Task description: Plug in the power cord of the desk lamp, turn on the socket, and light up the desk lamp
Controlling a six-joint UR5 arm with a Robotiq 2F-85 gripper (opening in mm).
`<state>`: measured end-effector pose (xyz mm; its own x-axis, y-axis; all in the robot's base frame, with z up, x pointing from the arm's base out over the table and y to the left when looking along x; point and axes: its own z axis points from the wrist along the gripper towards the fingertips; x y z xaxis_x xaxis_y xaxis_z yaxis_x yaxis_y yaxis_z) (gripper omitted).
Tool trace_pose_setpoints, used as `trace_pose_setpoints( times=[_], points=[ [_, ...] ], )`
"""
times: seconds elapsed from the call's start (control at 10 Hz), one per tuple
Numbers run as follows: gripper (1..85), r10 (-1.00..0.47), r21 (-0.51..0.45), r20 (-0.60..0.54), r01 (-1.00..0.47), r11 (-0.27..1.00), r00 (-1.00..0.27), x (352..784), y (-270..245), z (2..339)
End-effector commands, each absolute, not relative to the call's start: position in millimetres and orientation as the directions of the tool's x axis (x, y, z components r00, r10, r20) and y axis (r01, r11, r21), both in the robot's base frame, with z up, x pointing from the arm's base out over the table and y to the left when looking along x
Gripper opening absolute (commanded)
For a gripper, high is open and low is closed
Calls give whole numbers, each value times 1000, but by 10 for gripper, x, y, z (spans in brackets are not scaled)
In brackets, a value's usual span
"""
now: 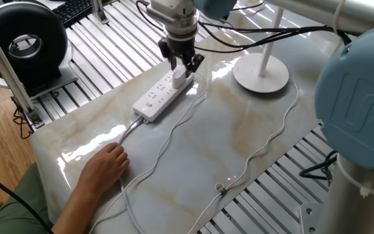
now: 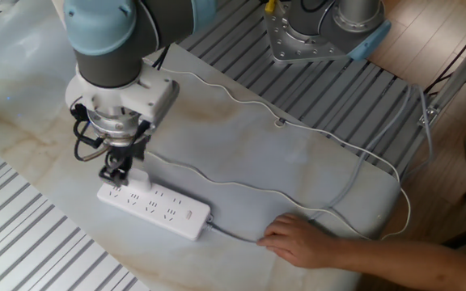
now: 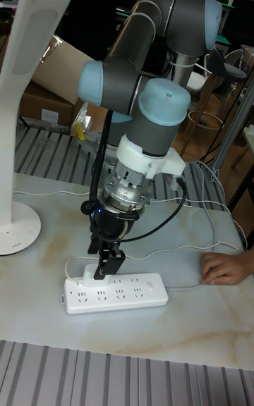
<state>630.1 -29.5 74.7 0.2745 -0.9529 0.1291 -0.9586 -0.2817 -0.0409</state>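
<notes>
Plug seated at the strip's end.
I'm holding the gripper directly above the power cord plug in the socket; fingers opening.

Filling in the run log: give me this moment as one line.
phase: releasing plug | gripper: at plug end of socket | plug: in end outlet | desk lamp: unlit | person's hand: on socket cable

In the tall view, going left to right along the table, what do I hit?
Desk lamp → socket, with the gripper over its left end → person's hand.
</notes>
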Motion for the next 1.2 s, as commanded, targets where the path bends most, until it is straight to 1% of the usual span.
trace_pose_setpoints(
  times=[0.0, 0.1, 0.2, 0.3, 0.4, 0.5, 0.6, 0.8, 1.0, 1.1],
  points=[
    [807, -965, -17, 141, -974, -224, 219, 6214, -426, 934],
    [790, -980, 7, 141, -990, -143, 143, 6078, -473, 1036],
    [703, -989, 14, 145, -999, -37, 39, 5972, -497, 1137],
    [543, -984, 21, 148, -994, 106, -102, 5851, -496, 1206],
    [413, -936, 23, 138, -944, 330, -324, 5728, -439, 1253],
    [180, -859, 51, 107, -860, 508, -501, 5623, -285, 1272],
    [10, -776, 95, 71, -771, 630, -626, 5563, -78, 1298],
    [10, -619, 159, 63, -605, 780, -783, 5502, 276, 1381],
    [10, -521, 102, 96, -512, 853, -848, 5595, 469, 1406],
    [10, -449, 90, 105, -441, 893, -887, 5640, 628, 1398]
  ],
)
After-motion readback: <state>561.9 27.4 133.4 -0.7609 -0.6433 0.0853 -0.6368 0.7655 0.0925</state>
